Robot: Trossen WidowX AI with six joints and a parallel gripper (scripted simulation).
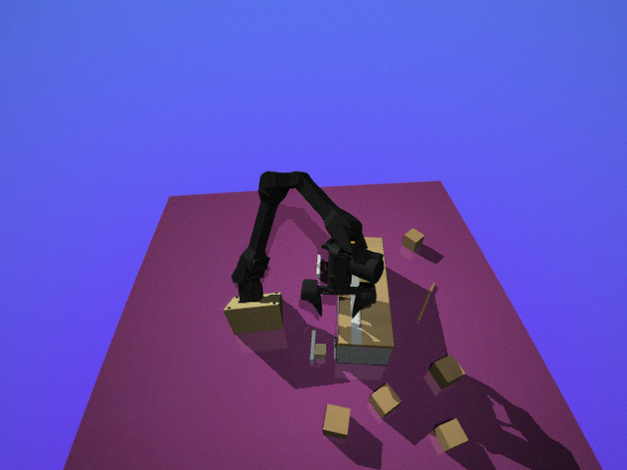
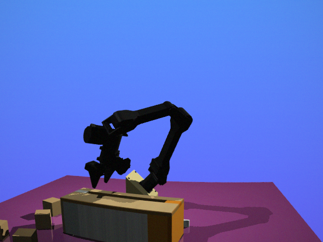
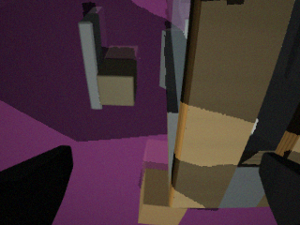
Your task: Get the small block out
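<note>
A small tan block (image 1: 319,350) (image 3: 117,90) lies on the table outside the box, in the gap between the box's front and a short pale upright strip (image 1: 313,345) (image 3: 89,66), close beside the strip. The long box (image 1: 364,354) (image 2: 104,219) (image 3: 234,61) stands upright with a tan top. My gripper (image 1: 337,315) (image 2: 99,183) (image 3: 168,160) is open and empty, pointing down. It is above the height of the box top, with one finger over the box's front part and the other in front of it. The block is not between the fingers. The shelf inside is mostly hidden.
Several larger tan cubes lie about, including one cube (image 1: 336,420) beyond the box's near end and another cube (image 1: 413,239) behind the box. A thin stick (image 1: 426,304) lies behind the box. A second pale strip (image 1: 318,265) (image 2: 186,223) stands near its far end.
</note>
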